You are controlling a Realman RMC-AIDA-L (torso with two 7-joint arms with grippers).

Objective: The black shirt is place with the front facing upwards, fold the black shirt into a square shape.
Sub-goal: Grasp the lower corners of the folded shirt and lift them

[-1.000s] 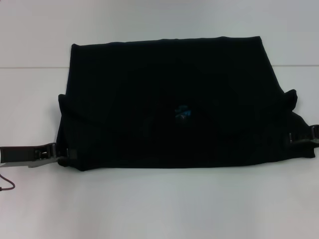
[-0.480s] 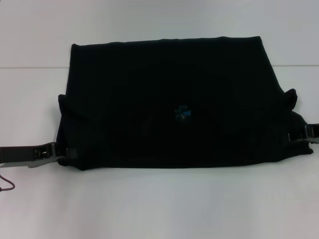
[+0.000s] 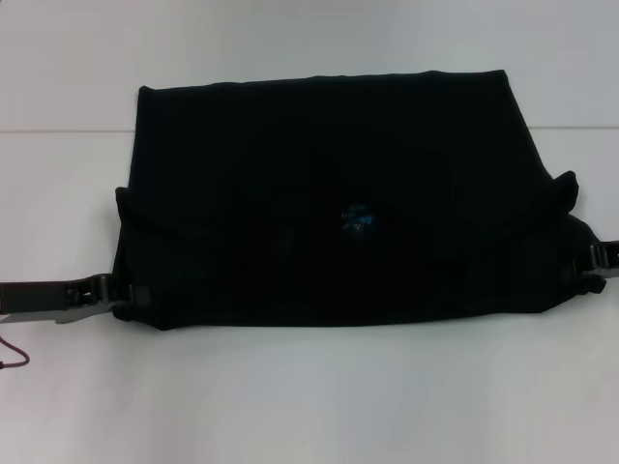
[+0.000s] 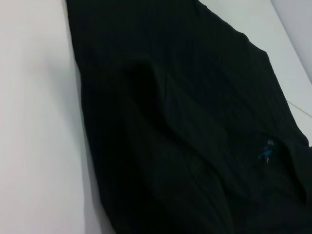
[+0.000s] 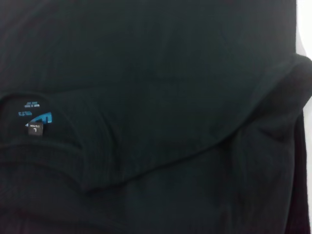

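The black shirt lies folded over on the white table, a wide dark block with its blue neck label showing near the middle. My left gripper rests low at the shirt's near left corner, touching its edge. At the shirt's near right corner, by the picture's edge, is my right gripper. In the left wrist view the shirt fills most of the frame, with a soft crease and the label. The right wrist view looks closely at a folded layer of the shirt and its label.
The white table runs wide in front of the shirt and behind it. A thin red cable hangs by the left arm at the near left edge.
The right gripper has moved slightly inward, and the shirt's near right corner has settled inward. The left gripper has barely moved.
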